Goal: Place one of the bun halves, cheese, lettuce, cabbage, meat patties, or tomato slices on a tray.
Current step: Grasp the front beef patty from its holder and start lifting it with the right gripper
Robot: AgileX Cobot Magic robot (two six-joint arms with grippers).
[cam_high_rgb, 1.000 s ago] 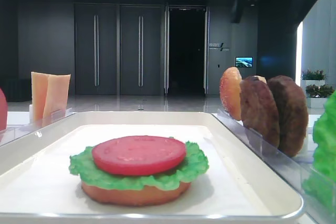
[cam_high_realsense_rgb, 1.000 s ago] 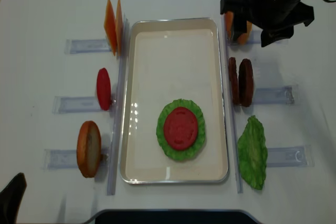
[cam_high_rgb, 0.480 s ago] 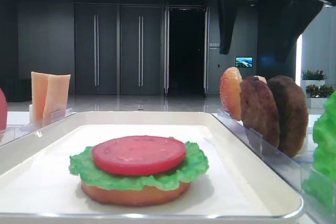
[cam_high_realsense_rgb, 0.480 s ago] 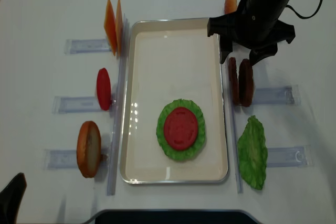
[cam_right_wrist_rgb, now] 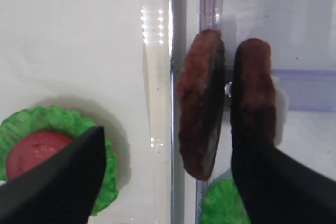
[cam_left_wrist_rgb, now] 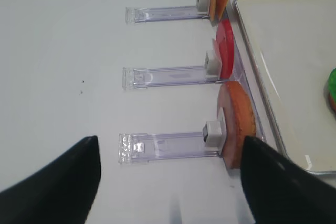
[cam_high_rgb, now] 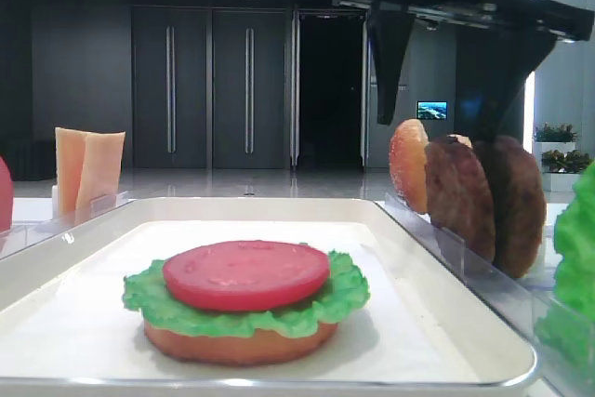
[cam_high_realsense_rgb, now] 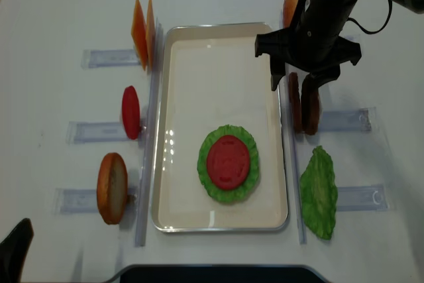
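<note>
Two dark-brown meat patties (cam_high_realsense_rgb: pixel 294 109) (cam_high_realsense_rgb: pixel 311 107) stand on edge in a clear rack right of the cream tray (cam_high_realsense_rgb: pixel 218 77). My right gripper (cam_high_realsense_rgb: pixel 292 83) hangs open just above them. In the right wrist view the left patty (cam_right_wrist_rgb: pixel 202 108) stands between the fingers and the right patty (cam_right_wrist_rgb: pixel 253 93) is partly behind the right finger (cam_right_wrist_rgb: pixel 273 182); nothing is gripped. On the tray lies a stack with a bun half at the bottom, lettuce (cam_high_realsense_rgb: pixel 246 144) over it and a tomato slice (cam_high_realsense_rgb: pixel 228 162) on top. My left gripper (cam_left_wrist_rgb: pixel 168 182) is open over the table beside a bun half (cam_left_wrist_rgb: pixel 239 121).
Cheese slices (cam_high_realsense_rgb: pixel 142 31), a tomato slice (cam_high_realsense_rgb: pixel 131 112) and a bun half (cam_high_realsense_rgb: pixel 111 187) stand in racks left of the tray. Another bun half (cam_high_realsense_rgb: pixel 290 6) stands at the back right. A lettuce leaf (cam_high_realsense_rgb: pixel 319 192) lies in front of the patties.
My right gripper has moved from the back-right bun half towards the front and down over the meat patties, staying open. The left gripper and the food have not moved.
</note>
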